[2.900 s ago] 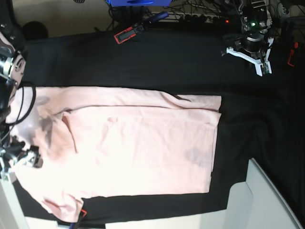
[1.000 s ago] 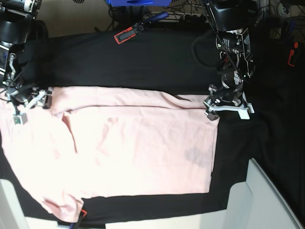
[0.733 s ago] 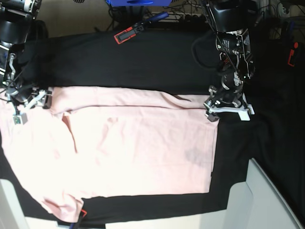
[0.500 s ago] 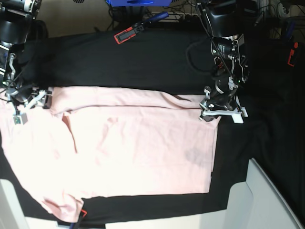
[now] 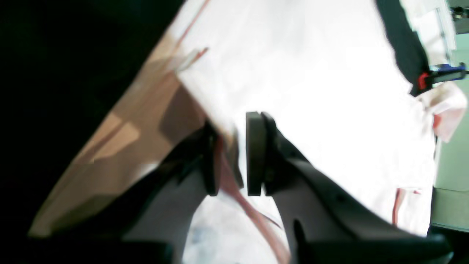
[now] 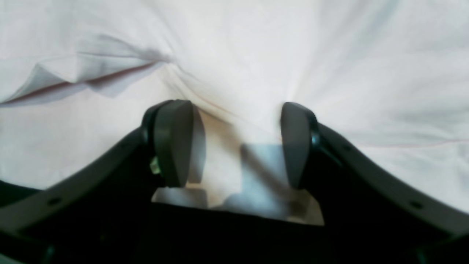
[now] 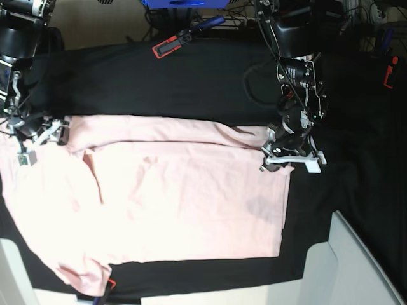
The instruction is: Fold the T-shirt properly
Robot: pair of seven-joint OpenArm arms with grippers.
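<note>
Pink T-shirt (image 7: 184, 197) hem corner pinched by left pincer (image 5: 232, 154); right pincer (image 6: 234, 143) open at side edge near sleeve, should grip before lifting together.

We see a black table cloth (image 7: 191, 82) covering the table. Beyond its far edge, pale floor (image 7: 82, 19) and tangled cables (image 7: 254, 16) show.

2 black arms, looped black cables; each end effector (image 7: 284, 159) (image 7: 39, 136) white-bracketed, dark rounded pads (image 6: 172, 143).
</note>
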